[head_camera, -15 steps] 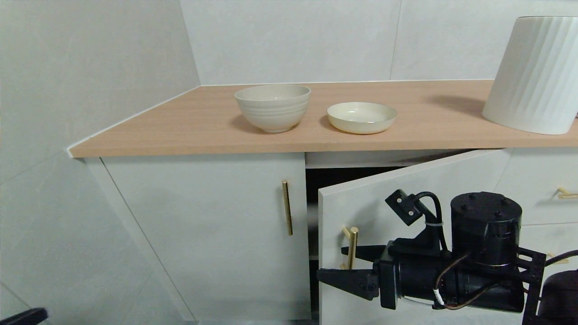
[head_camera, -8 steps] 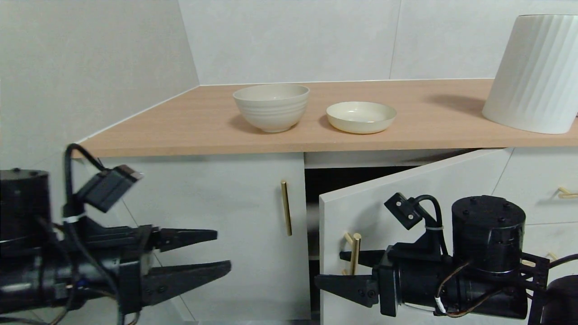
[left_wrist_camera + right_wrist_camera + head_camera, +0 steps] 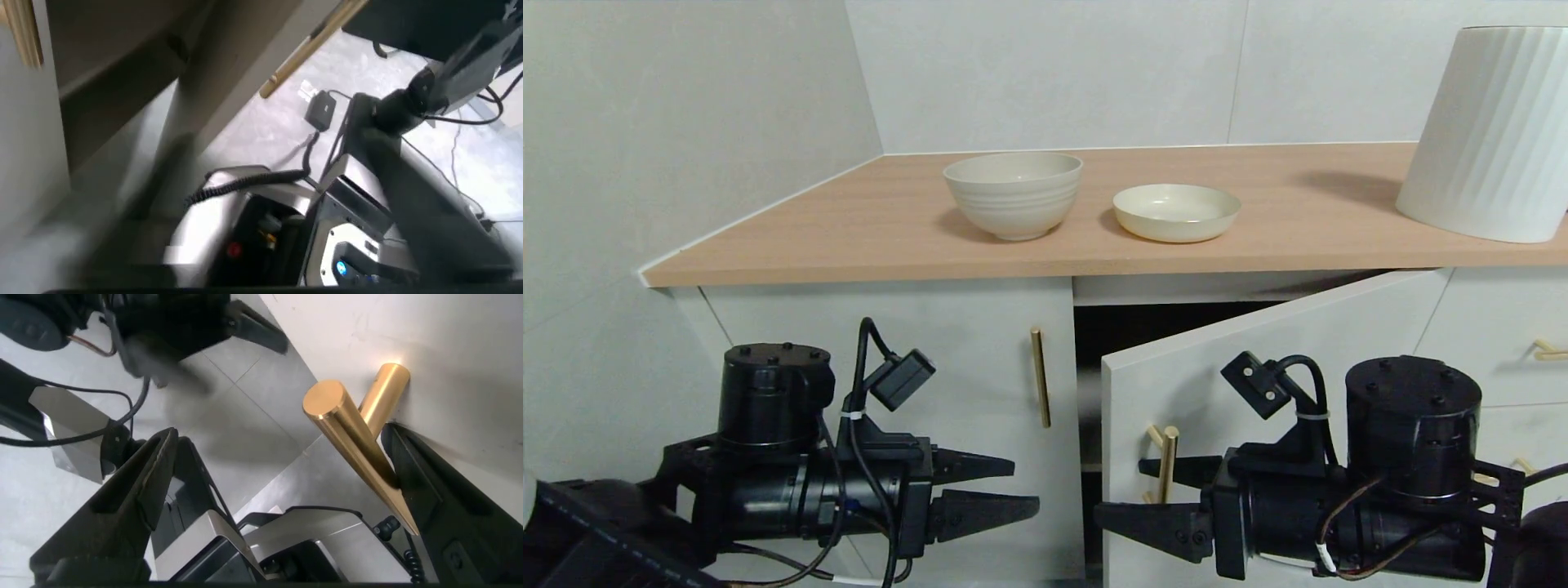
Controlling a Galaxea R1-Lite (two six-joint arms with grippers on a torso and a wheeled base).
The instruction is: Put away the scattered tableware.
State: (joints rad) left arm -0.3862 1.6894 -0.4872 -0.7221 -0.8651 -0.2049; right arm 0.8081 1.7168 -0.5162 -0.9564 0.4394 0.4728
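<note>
You had pale tiled walls [image 3: 1029, 73] meeting in a corner behind a wooden countertop [image 3: 849, 229]. Beneath it stood a white cabinet [image 3: 1143, 287]: left door [image 3: 964, 327] shut, right door [image 3: 1282, 327] ajar, brass bar handles [image 3: 1041, 376]. White ribbed shade [image 3: 1490, 139] at the counter's right. Grey tiled floor [image 3: 270, 384].

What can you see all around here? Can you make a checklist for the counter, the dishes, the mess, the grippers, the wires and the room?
Surface: wooden counter, dry and unmarked as far as can be seen.
Job's things: bowl and dish upright on the counter, side by side, apart; right door below them ajar.
Clutter: white ribbed shade at the counter's right end.
Grippers: right gripper open, a finger on each side of the right door's handle; left gripper open, empty, before the shut left door.
Cables: black cables loop to each wrist camera.
Surroundings: pale tiled wall.
</note>
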